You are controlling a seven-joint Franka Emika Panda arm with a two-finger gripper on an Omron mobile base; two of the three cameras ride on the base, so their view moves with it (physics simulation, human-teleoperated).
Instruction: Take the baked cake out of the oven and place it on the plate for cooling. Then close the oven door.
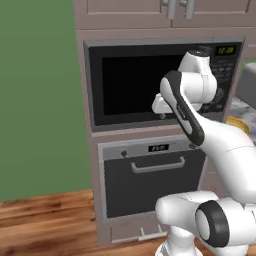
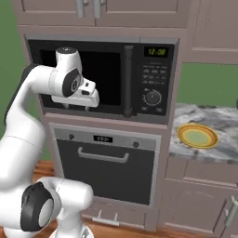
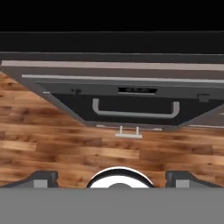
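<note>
The oven [image 1: 159, 148] sits under the microwave, with a small black display and knobs on its grey frame. Its dark oven door [image 1: 150, 186] [image 2: 108, 175] [image 3: 135, 107] stands shut, and the silver bar handle [image 2: 103, 156] runs across its top. No cake is visible. The plate [image 2: 197, 135], yellow-orange rimmed with a pale centre, lies bare on the marble counter to the oven's right; a sliver of it [image 1: 240, 123] shows past the arm. My gripper [image 1: 162, 114] [image 2: 75, 107] [image 3: 111, 178] hangs open and holds nothing in front of the microwave window, pointing down, above the oven door.
The black microwave [image 2: 153, 79] with keypad and dial fills the niche above the oven. Cabinet doors [image 2: 88, 9] sit above it. A marble counter [image 2: 218, 125] lies to the right with drawers below. Wooden floor [image 3: 65, 144] spreads in front of the oven.
</note>
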